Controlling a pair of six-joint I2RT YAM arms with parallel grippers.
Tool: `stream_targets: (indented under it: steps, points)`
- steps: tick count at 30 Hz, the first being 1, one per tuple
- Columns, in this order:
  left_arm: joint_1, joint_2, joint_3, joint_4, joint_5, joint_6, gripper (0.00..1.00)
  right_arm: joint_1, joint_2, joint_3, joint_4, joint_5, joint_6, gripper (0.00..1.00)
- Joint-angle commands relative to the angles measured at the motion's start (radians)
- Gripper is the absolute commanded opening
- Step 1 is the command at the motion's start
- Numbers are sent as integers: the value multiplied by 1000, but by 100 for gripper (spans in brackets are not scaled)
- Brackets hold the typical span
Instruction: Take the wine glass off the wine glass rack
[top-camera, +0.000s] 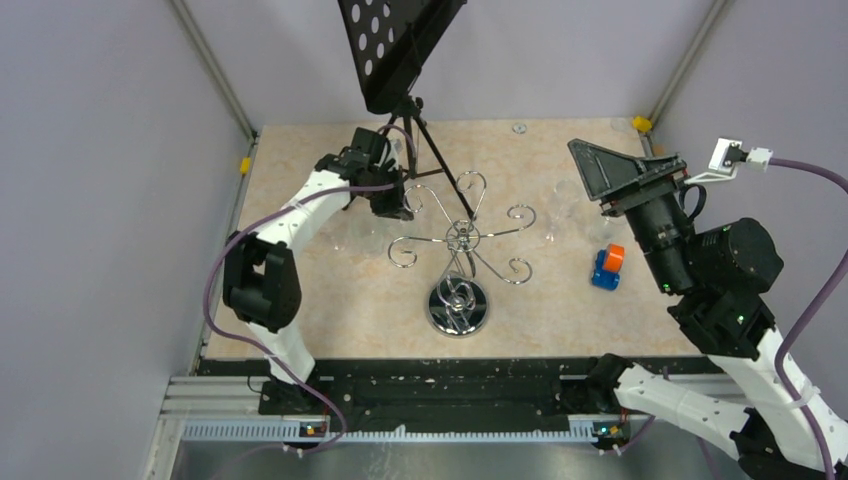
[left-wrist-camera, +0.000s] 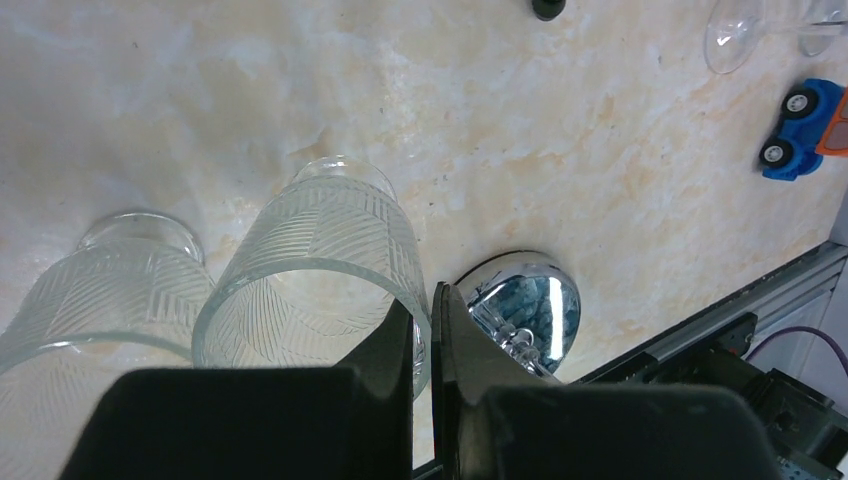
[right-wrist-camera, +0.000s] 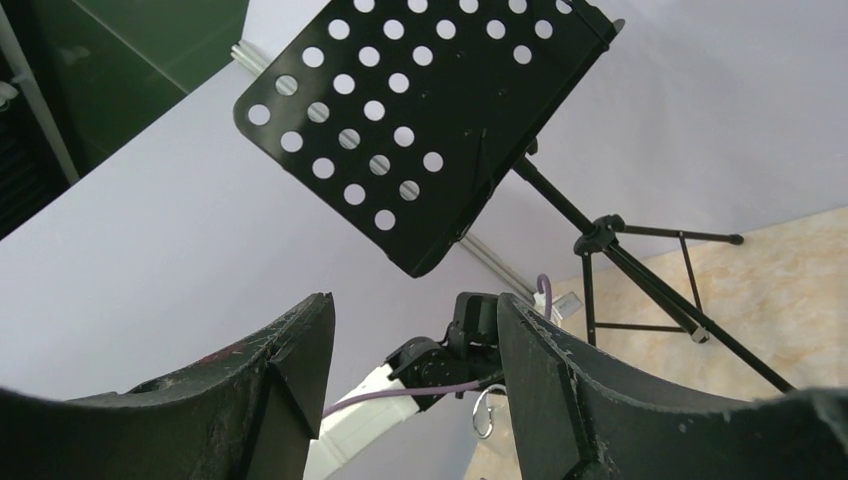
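The right gripper (right-wrist-camera: 412, 310) is held open and empty high above the right side of the table. The wine glass rack (top-camera: 460, 240) is standing mid-table. Beside its far-left scroll, the left gripper (left-wrist-camera: 430, 330) is pinching the ribbed wine glass (left-wrist-camera: 320, 260) by its rim. The music stand (top-camera: 400, 50) is standing behind.

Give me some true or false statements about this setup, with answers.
1. The right gripper is open and empty. True.
2. The toy car is red and yellow. False: it is blue and orange.
3. The left gripper is shut on the rim of a ribbed glass. True.
4. The music stand is folded flat. False: its tray is up on tripod legs.
5. The wine glass rack stands upright. True.
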Motion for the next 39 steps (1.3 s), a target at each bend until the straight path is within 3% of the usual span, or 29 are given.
stream_targets:
  steps: [1, 9, 14, 18, 27, 39]
  points:
    - [-15, 17, 51, 78, -21, -39, 0, -4, -13, -5, -5, 23, -14, 61]
    - [-22, 45, 38, 101, -85, -49, 0, -4, -20, -21, -13, 7, 18, 61]
    - [-25, 58, 35, 107, -91, -55, 10, -4, -24, -26, -16, 8, 26, 61]
    - [-24, 63, 34, 111, -68, -58, 18, -4, -30, -28, -18, 9, 27, 61]
    - [-25, 70, 38, 119, -46, -65, 20, -5, -41, -26, -28, 14, 28, 61]
    - [-22, -24, 26, 130, 35, -75, 31, -4, -40, -15, -37, 19, 21, 60]
